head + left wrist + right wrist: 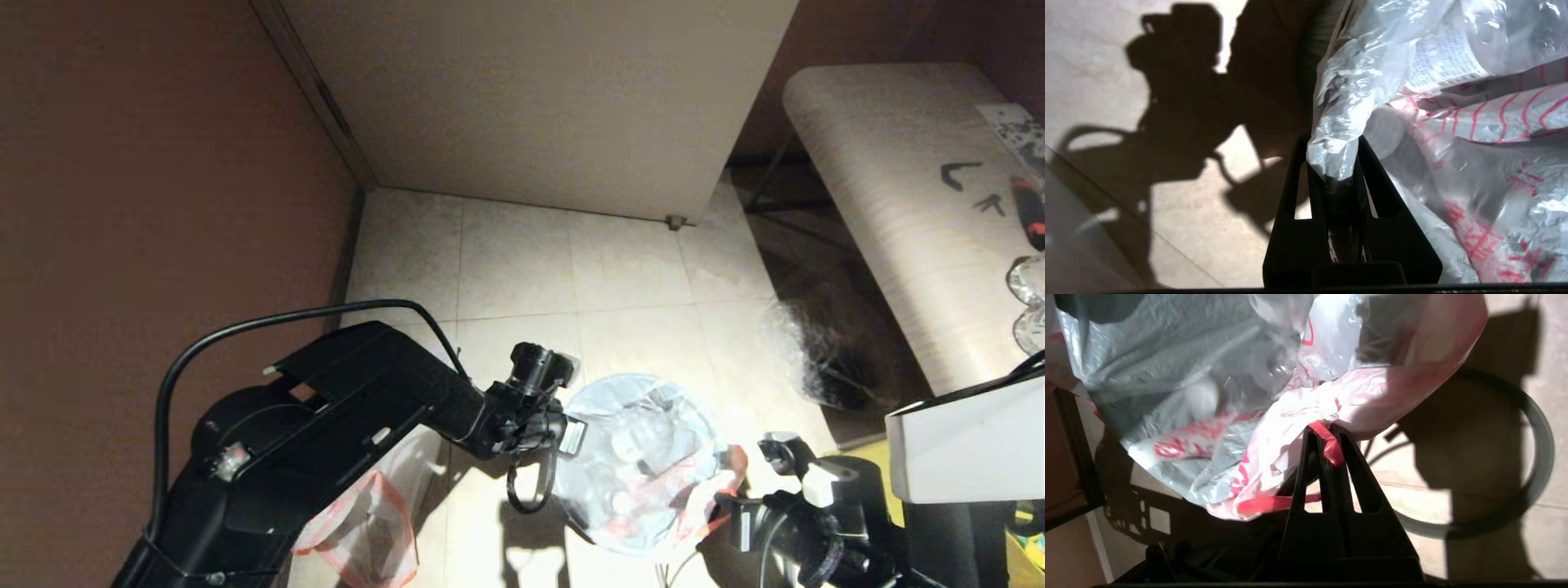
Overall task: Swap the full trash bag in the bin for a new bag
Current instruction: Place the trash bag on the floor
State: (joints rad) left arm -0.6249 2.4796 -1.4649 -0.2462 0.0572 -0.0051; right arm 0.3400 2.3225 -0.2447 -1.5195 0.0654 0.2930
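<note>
The full trash bag (641, 457), translucent white with red print and clear bottles showing through, hangs between my two grippers over the tiled floor. My left gripper (574, 437) is shut on a bunched white fold of the full trash bag (1355, 81); in the left wrist view the left gripper (1333, 157) pinches it at the tips. My right gripper (722, 500) is shut on the bag's red edging (1327, 443) at the opposite side. The bin is hidden under the bag in the head view; its loose grey rim ring (1543, 457) lies on the floor. The limp new bag (359, 531) lies under my left arm.
A clear crinkly wrap (808, 351) lies on the floor by the table (898, 180) at the right. A pale cabinet door (531, 106) stands ahead and a brown wall (147, 204) runs along the left. A white box (971, 445) and a yellow bag (1024, 563) sit at the near right.
</note>
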